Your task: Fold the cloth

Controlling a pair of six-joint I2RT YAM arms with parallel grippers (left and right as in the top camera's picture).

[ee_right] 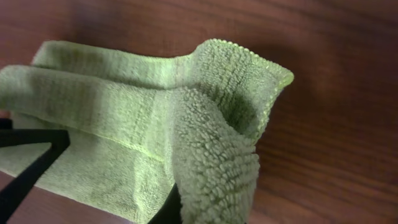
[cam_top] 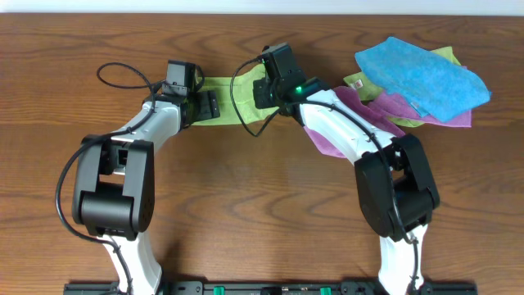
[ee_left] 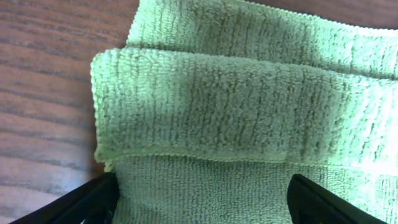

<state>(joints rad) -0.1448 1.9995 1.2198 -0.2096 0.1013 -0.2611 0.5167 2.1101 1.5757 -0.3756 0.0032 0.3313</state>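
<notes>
The left gripper (ee_left: 202,202) is spread wide, its fingers (ee_left: 81,200) apart on either side of the lime-green cloth (ee_left: 236,106). The cloth lies in folded layers on the wooden table (ee_left: 43,74), between and just ahead of those jaws. The right gripper (cam_top: 262,88) is pressed together, pinching a raised edge of the same cloth. Farther out past the right jaws lie a purple cloth (cam_top: 322,141) and a blue cloth (cam_top: 426,78).

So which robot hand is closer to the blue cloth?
Right. The right gripper, shut on the lime-green cloth, sits left of the blue cloth; the left gripper hangs open farther left.
</notes>
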